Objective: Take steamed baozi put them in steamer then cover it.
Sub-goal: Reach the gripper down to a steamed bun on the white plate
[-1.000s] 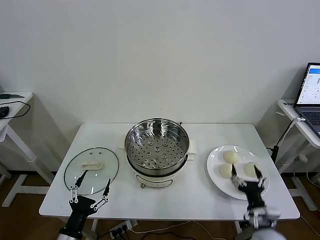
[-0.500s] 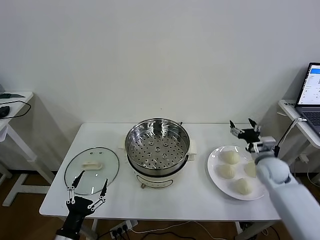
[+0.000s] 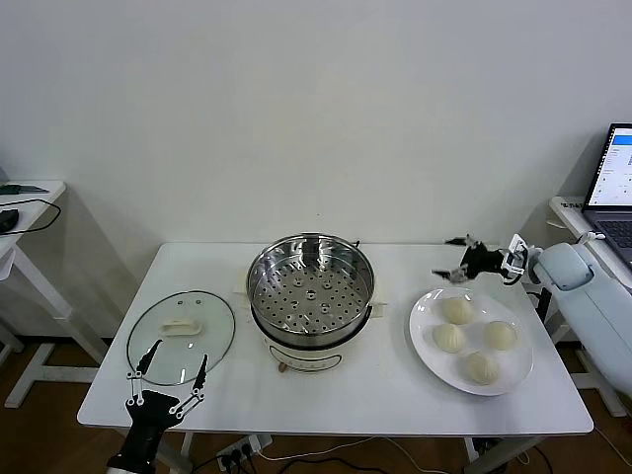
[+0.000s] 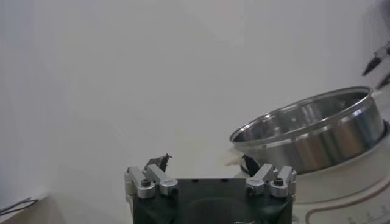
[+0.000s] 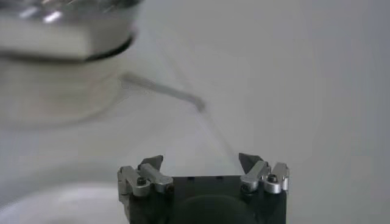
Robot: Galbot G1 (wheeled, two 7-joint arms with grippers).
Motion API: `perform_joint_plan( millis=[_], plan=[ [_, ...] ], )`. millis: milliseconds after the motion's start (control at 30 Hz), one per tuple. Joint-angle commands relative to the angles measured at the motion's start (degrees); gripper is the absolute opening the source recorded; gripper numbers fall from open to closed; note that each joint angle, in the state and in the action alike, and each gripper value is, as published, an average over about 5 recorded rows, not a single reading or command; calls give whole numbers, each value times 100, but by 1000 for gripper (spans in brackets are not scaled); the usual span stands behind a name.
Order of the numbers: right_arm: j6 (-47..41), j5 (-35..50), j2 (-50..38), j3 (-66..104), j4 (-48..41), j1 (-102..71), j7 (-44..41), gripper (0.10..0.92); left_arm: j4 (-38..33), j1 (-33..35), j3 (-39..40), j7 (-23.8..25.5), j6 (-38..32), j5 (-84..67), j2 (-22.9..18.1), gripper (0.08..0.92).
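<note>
- white table (image 3: pixel 395 380) against a plain white wall, side desk with a laptop (image 3: pixel 614 188) at far right
- steamer (image 3: pixel 311 296): round shiny steel pot on cream-white base, table centre, perforated tray inside visible, nothing in it, uncovered
- same pot seen side-on in left wrist view (image 4: pixel 317 137), polished rim, cream base below
- baozi (image 3: pixel 457 310): four smooth cream-white domed buns, all on the flat white plate (image 3: pixel 423 331) to the right of the steamer, sitting close together, apart from the pot
- cover (image 3: pixel 181 338): clear glass lid, metal rim, white oblong handle, lying flat on the table left of the steamer, not touching it
- right gripper (image 3: pixel 465 259): over the table just behind the plate's far edge, between plate and back edge, fingers spread apart, holding nothing, above the buns' level, not touching them
- left gripper (image 3: pixel 165 373): raised high over the table's near-left edge, just in front of the cover, fingers spread wide, empty
- right wrist view: own fingertips apart (image 5: pixel 201 163), blurred steamer base beyond
</note>
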Motion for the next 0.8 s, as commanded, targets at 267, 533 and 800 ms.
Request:
perform_joint_plan(
  millis=[267, 533, 800],
  plan=[
    [472, -2331, 667, -1289, -1007, 1044, -1043, 823, -22, 98, -81, -63, -44, 17, -76, 823],
    [585, -2724, 1156, -1172, -1492, 1090, -766, 823, -6, 129, -109, -89, -88, 16, -115, 823],
    [671, -2951, 1274, -1021, -1665, 994, -755, 823, 57, 135, -42, -95, -111, 24, -147, 823]
  ],
)
